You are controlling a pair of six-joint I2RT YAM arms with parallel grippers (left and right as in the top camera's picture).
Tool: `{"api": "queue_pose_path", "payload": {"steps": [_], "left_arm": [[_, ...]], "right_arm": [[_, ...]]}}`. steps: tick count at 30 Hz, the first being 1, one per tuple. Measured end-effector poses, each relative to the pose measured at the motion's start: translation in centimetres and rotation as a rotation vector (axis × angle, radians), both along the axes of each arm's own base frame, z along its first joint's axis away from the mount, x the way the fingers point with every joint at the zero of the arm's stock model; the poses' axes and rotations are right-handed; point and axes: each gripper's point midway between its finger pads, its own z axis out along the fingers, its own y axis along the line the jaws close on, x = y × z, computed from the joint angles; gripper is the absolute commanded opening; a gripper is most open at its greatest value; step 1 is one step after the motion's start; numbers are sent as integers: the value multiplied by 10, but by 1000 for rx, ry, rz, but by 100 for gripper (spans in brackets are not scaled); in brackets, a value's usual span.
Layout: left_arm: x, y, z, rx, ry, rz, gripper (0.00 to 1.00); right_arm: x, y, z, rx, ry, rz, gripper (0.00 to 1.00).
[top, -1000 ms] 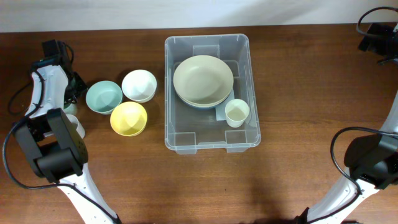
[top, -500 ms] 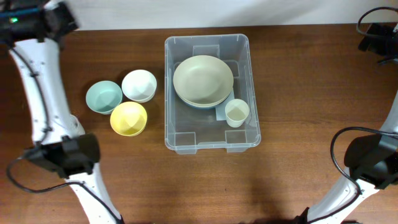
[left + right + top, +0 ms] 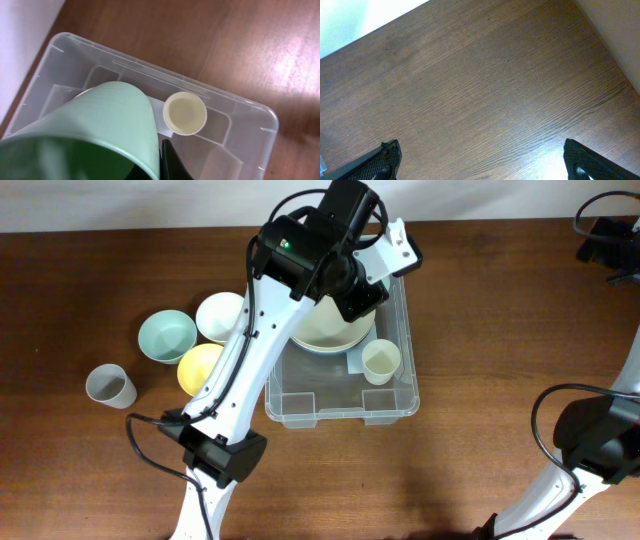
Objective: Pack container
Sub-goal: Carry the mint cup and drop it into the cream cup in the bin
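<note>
**While L tool grips a cup, container sits mid-surface**

As seen from overhead, the container stands about ctr of the wooden surface, long side running front to back, w/ the L arm reaching across its far end. L tool is closed narrow on a pale-green cup; the wrist cam shows that cup tilted, filling the lower-left of view, above the tub's interior. One dark finger shows just beside the cup wall, the other is hidden.

Inside the tub: a large cream bowl at the far half, stacked on a pale-blue dish whose edge peeks out at the near side. A small cream cup stands upright near the R wall, just beside the bowl. A white label lies on the base next to that cup, partly under it; any print is too small to read.

Left of the tub, on the surface: teal bowl, white bowl and yellow bowl clustered close, yellow one partly behind the arm. A grey cup stands apart, further left.

R tool is spread wide, holding nothing, over bare wood well away from the tub.
</note>
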Motion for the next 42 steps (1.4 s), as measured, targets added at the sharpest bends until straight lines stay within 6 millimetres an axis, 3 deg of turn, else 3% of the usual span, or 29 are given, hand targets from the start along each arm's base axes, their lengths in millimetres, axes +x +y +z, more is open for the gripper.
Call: {"api": "queue_pose_path", "payload": {"steps": [3, 7, 13, 17, 21, 29, 35, 42], "left_arm": [[-19, -5, -6, -37, 101, -58, 0], [-40, -4, -31, -12, 247, -84, 0], [-43, -9, -61, 7, 318, -92, 0], [-28, -19, -90, 1, 284, -122, 0], [-31, -17, -110, 27, 307, -145, 0], [-31, -17, -113, 33, 299, -168, 0], [-28, -19, -131, 49, 325, -170, 0], [-24, -27, -130, 34, 284, -194, 0]], "right_arm": [[0, 0, 0, 0, 0, 0, 99], [0, 0, 0, 0, 0, 0, 99], [0, 0, 0, 0, 0, 0, 99], [0, 0, 0, 0, 0, 0, 99], [0, 0, 0, 0, 0, 0, 99], [0, 0, 0, 0, 0, 0, 99], [0, 0, 0, 0, -1, 0, 99], [0, 0, 0, 0, 0, 0, 99]]}}
